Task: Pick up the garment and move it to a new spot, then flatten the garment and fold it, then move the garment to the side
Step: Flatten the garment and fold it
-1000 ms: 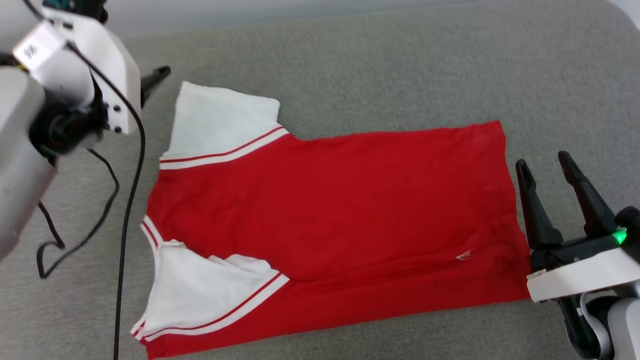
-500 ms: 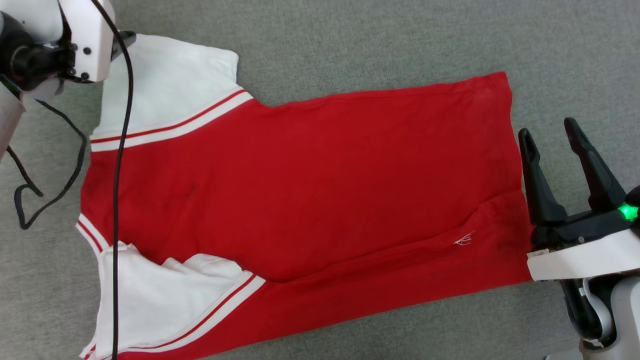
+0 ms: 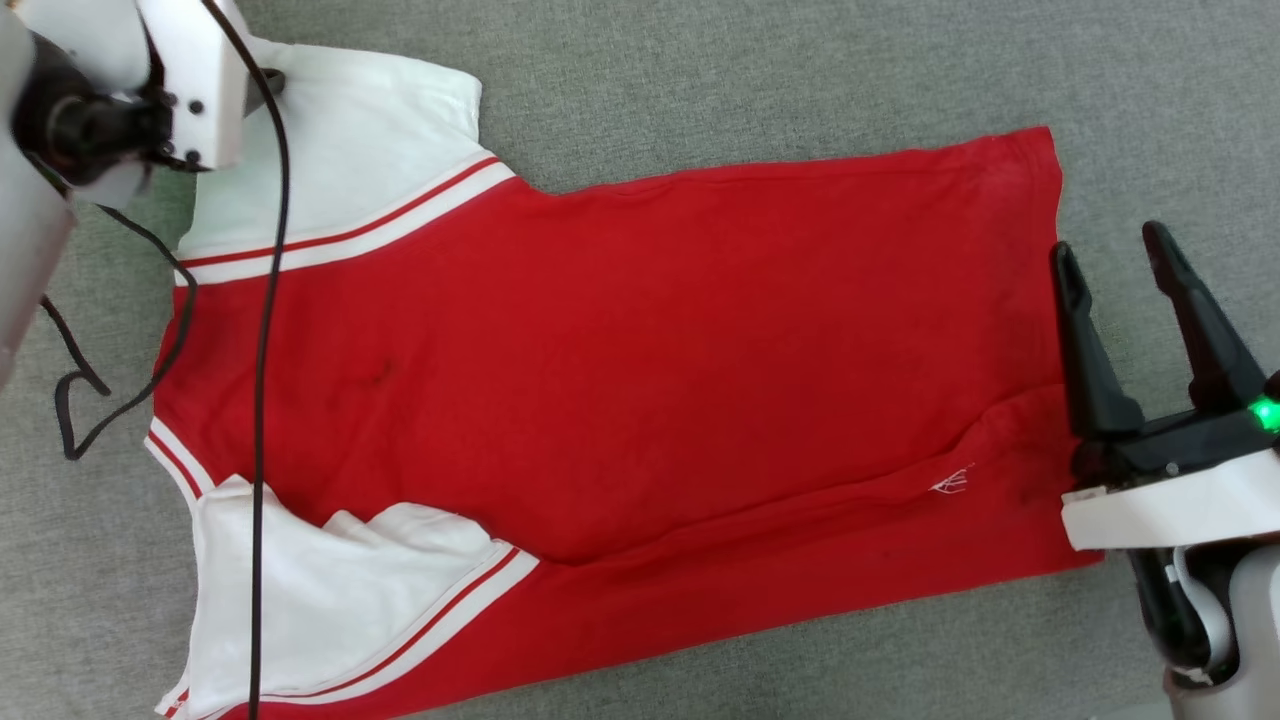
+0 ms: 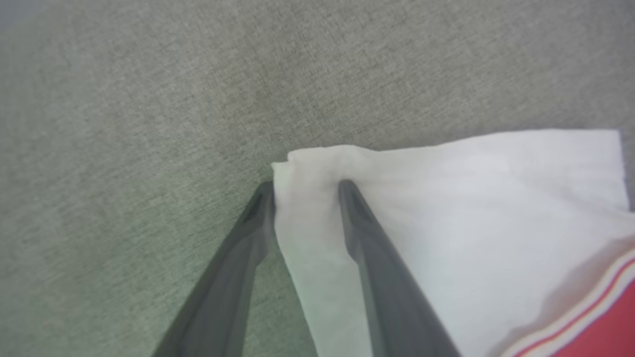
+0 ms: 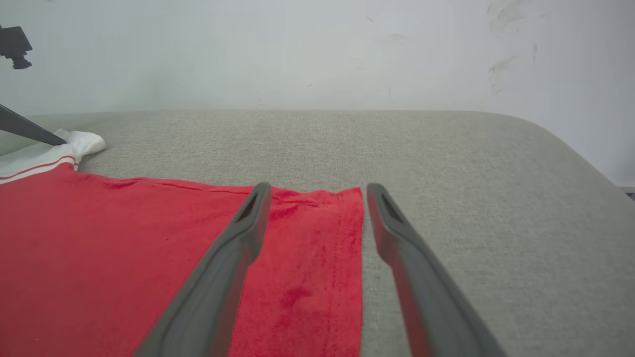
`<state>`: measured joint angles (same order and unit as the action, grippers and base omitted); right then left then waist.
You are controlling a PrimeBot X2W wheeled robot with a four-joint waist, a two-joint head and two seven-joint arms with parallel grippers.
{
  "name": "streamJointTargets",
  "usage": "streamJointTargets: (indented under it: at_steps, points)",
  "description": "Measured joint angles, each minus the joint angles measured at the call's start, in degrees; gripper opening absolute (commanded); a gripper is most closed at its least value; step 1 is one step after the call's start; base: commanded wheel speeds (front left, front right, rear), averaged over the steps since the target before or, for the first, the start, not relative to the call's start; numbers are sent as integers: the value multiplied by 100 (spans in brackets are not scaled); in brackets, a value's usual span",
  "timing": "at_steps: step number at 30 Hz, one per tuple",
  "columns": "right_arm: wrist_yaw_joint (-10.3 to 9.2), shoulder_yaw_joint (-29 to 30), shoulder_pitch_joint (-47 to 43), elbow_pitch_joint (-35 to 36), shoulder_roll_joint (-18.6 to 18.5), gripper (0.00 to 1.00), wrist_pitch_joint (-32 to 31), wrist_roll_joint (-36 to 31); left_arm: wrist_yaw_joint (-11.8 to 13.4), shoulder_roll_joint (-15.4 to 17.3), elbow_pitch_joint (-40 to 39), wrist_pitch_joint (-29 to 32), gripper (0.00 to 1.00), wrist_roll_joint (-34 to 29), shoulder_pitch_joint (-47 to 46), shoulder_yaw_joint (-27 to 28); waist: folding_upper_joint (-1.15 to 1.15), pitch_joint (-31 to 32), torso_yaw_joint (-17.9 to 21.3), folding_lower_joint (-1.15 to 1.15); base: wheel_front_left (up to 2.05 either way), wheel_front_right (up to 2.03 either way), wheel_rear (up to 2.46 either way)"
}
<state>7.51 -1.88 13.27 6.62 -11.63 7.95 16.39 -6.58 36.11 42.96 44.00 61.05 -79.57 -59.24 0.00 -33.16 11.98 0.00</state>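
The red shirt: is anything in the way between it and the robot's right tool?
Nothing visible is in the way. The right tool is open right beside the hem of the red shirt, with just bare grey surface around that edge.

You have bare pad (image 3: pixel 800 70) from 12 to 2 o'clock beyond the shirt (image 3: pixel 620 370), and a narrower strip of it at 5 to 6 o'clock. The pad is also bare at 9 o'clock, but black cables (image 3: pixel 262 400) loop there, and one hangs across the shirt from 11 down to 7 o'clock. The right gripper (image 3: pixel 1108 242) stands at 3 o'clock, fingers spread, just beside the hem (image 3: pixel 1050 330). The left gripper (image 4: pixel 305 184) blocks 11 o'clock, its fingers straddling the sleeve (image 4: pixel 446 208) corner. A wall (image 5: pixel 297 49) rises past the pad's far edge.
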Motion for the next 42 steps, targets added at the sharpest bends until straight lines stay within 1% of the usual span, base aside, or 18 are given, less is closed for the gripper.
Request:
streamJointTargets:
  at_steps: [3,5,8,11,14,17,21,23,27,30,34,37,39,40,42]
  points:
    - [0,75,88,38,-62,100,-45,-33,-35,-60,-18,-126,0,-99,29,-120,0,54,-19,0,0,0,0]
    - [0,127,140,70,-198,100,-91,-43,-48,-65,-30,-339,0,-126,69,-114,0,116,-42,0,0,0,0]
    - [0,152,357,114,-483,100,-249,-24,-57,-134,-67,-770,0,-102,175,-60,0,237,-107,1,0,0,0]
    - [0,181,634,123,-864,100,-536,70,-75,-190,-185,-1115,0,-155,277,-99,0,381,-203,0,0,0,0]
    - [0,-42,920,42,-1339,100,-1122,344,-76,-213,-361,-1480,0,-186,352,-121,0,531,-321,0,0,0,0]
    - [2,-291,1167,-191,-1794,100,-1869,826,-81,-218,-578,-1758,0,-207,460,-169,0,675,-453,0,0,0,0]
    - [1,-653,1540,-450,-2418,100,-2788,1393,-82,-207,-923,-1997,0,-240,600,-271,0,838,-633,0,0,0,0]
    - [2,-739,1727,-639,-2603,100,-3219,1697,-82,-178,-1072,-2120,0,-243,662,-298,0,901,-714,0,0,0,0]
    - [1,-1067,2025,-1070,-2952,100,-4374,2216,-82,-103,-1355,-2282,0,-303,703,-350,0,975,-856,0,0,0,0]
    - [1,-1221,2270,-1376,-3075,100,-5012,2407,-82,-99,-1551,-2356,0,-358,744,-389,0,975,-952,0,0,0,0]
    - [1,-1446,2584,-1762,-3034,100,-5555,2455,-79,-80,-1756,-2410,0,-408,743,-397,0,912,-1056,0,0,0,0]
    - [2,-1602,2796,-2047,-2913,100,-5727,2383,-47,-91,-1896,-2453,0,-443,741,-405,0,843,-1139,0,0,0,0]
    - [2,-1633,2916,-2261,-2816,100,-5761,2364,-43,-109,-1958,-2482,0,-442,741,-401,0,792,-1201,0,0,0,0]
    - [2,-1633,2916,-2261,-2816,100,-5761,2364,-43,-109,-1958,-2482,0,-442,741,-401,0,792,-1201,0,0,0,0]
    - [1,-1715,2994,-2546,-2694,100,-5759,2323,-43,-118,-2033,-2524,0,-449,739,-401,0,707,-1300,0,0,0,0]
